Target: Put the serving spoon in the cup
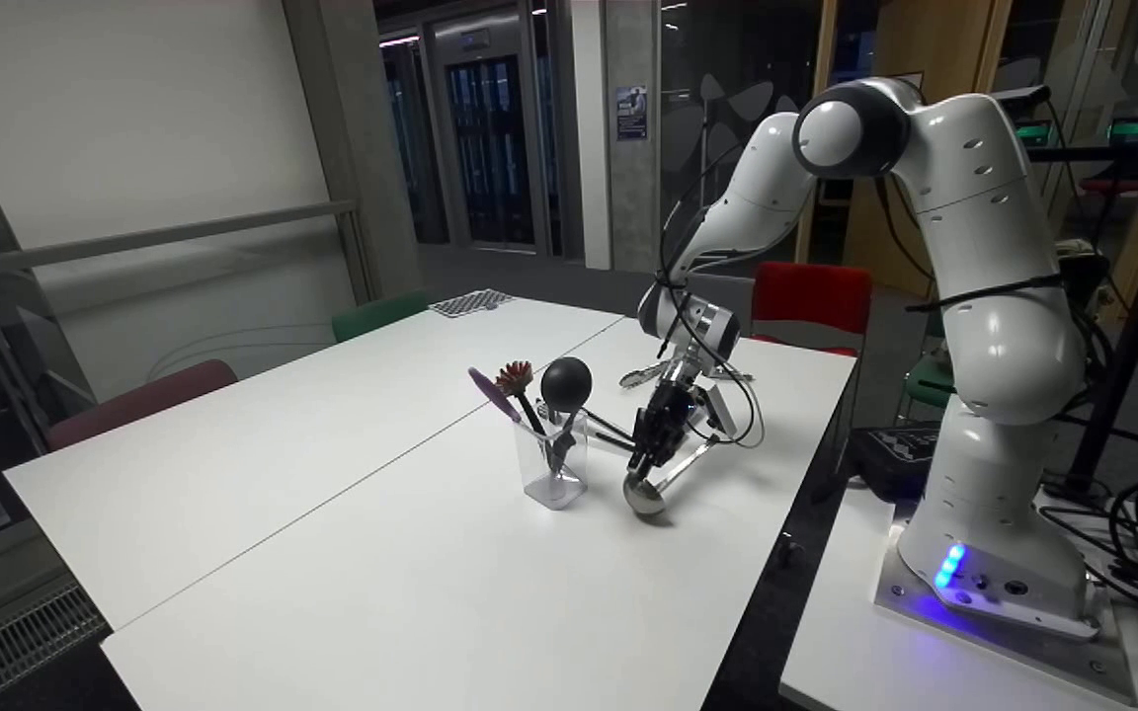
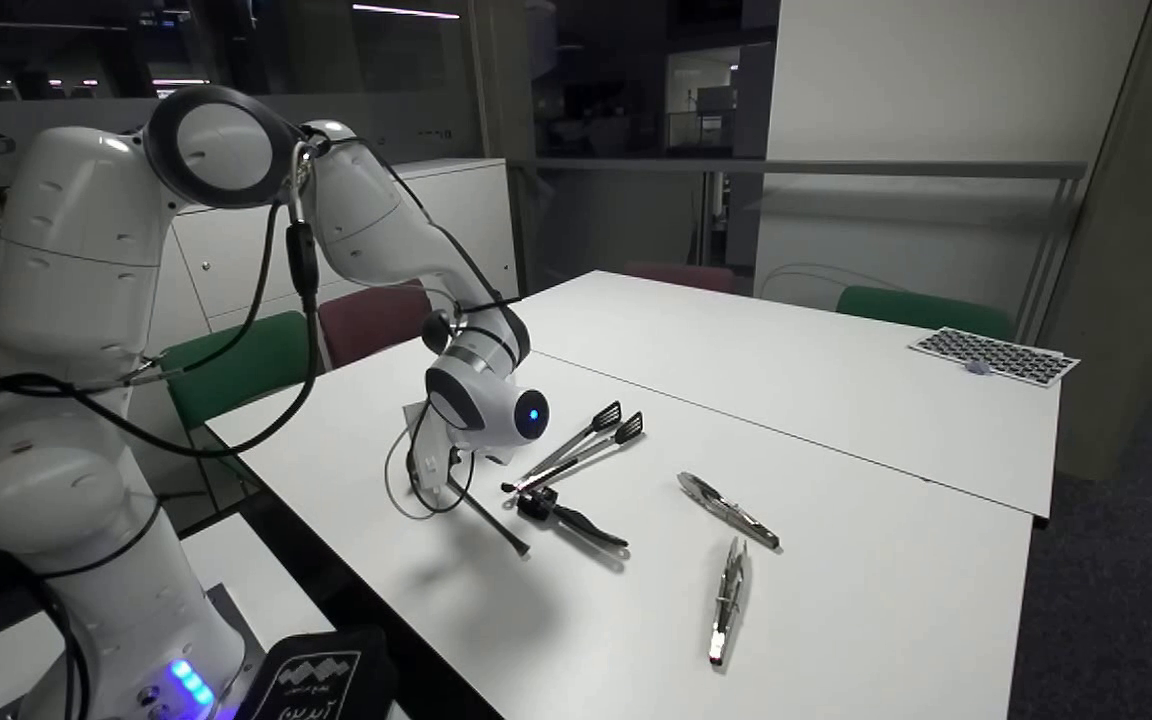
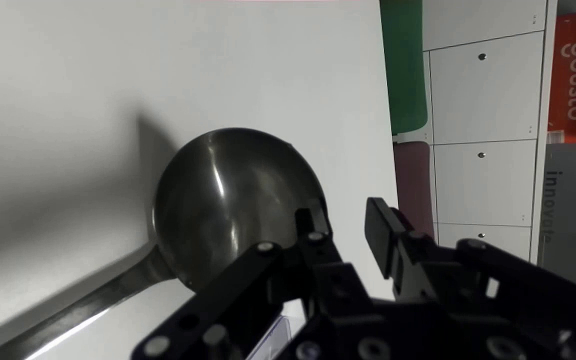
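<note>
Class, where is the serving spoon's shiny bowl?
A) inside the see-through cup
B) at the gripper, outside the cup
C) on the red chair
B: an exterior view shows the serving spoon at the gripper, with white table between spoon and cup.

My fingers [image 3: 379,234] are black and angular; round silvery screw heads [image 3: 157,346] stud the black links [image 3: 229,280] just behind them. Farther back, a blue dot [image 2: 533,414] glows on a dark round cap [image 2: 536,429]. Beyond that my glossy white arm [image 1: 984,235] carries a pale disc [image 2: 224,148] ringed in dark grey and loops of black cable [image 2: 304,264], and farthest from my fingers blue lights [image 1: 950,565] shine on my white base [image 1: 1009,523].
</note>
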Robot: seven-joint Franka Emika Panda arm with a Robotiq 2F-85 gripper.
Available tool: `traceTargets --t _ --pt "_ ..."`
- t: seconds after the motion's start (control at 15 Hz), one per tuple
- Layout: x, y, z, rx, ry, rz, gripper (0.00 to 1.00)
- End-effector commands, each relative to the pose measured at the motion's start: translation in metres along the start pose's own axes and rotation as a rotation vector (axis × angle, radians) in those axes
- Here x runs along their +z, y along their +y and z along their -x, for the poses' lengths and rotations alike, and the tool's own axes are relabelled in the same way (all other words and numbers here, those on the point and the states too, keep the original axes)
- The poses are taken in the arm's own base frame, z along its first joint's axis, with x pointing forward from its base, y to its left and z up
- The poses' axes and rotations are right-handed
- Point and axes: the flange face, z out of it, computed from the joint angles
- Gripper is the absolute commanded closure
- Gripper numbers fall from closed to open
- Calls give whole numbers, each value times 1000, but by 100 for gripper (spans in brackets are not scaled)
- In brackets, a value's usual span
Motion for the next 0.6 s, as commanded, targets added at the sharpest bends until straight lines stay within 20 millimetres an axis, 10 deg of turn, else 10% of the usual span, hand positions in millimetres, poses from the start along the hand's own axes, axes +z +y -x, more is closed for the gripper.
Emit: traceTargets --t 0.0,0.53 --pt "-4 -6 2 1 11 -18 99" --pt "-5 -12 10 -28 -3 -16 100"
